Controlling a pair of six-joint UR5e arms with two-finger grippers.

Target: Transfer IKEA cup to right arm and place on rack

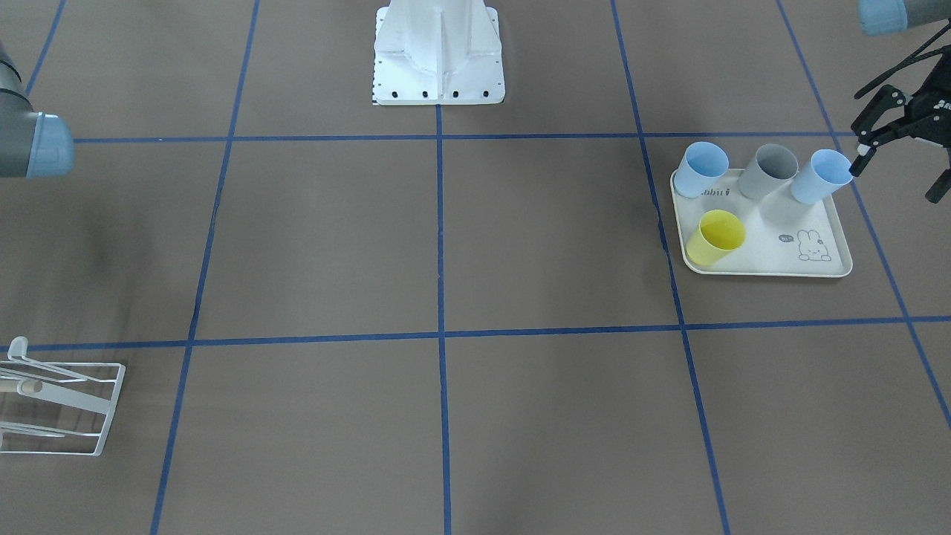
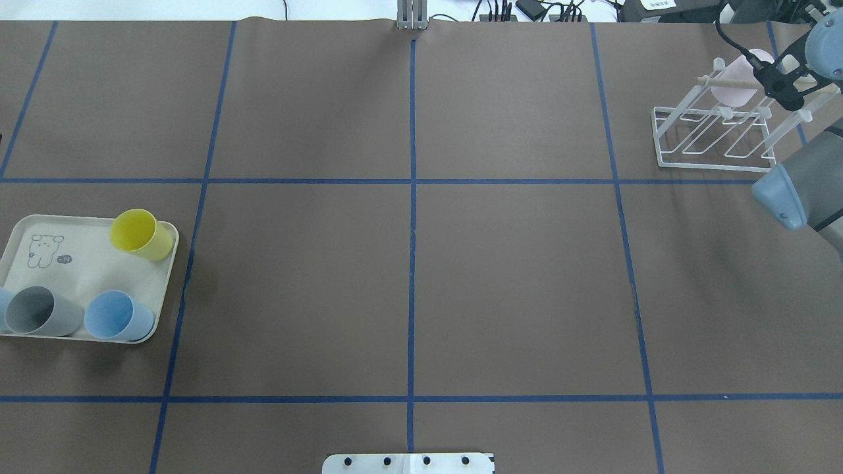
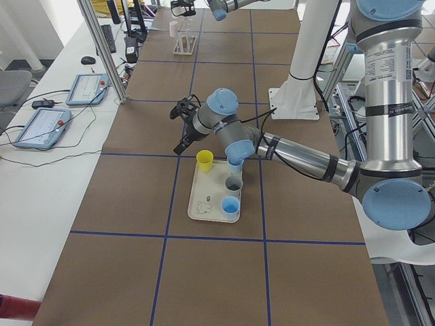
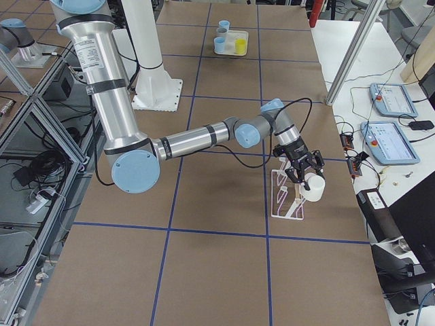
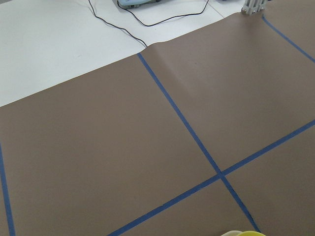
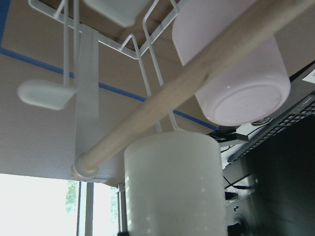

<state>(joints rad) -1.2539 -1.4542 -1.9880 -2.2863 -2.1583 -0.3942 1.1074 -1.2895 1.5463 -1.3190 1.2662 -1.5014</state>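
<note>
A white IKEA cup fills the lower middle of the right wrist view, its base pointing away. My right gripper is shut on this cup right at the white wire rack, under its wooden dowel; the fingers are hidden in the wrist view. A pale pink cup hangs on the rack behind the dowel. Across the table my left gripper stands open, holding nothing, its fingertips high above the table.
A cream rabbit-print tray carries a yellow cup, a grey cup and two light blue cups. The robot's white base stands at the table's middle edge. Blue tape lines grid the brown table.
</note>
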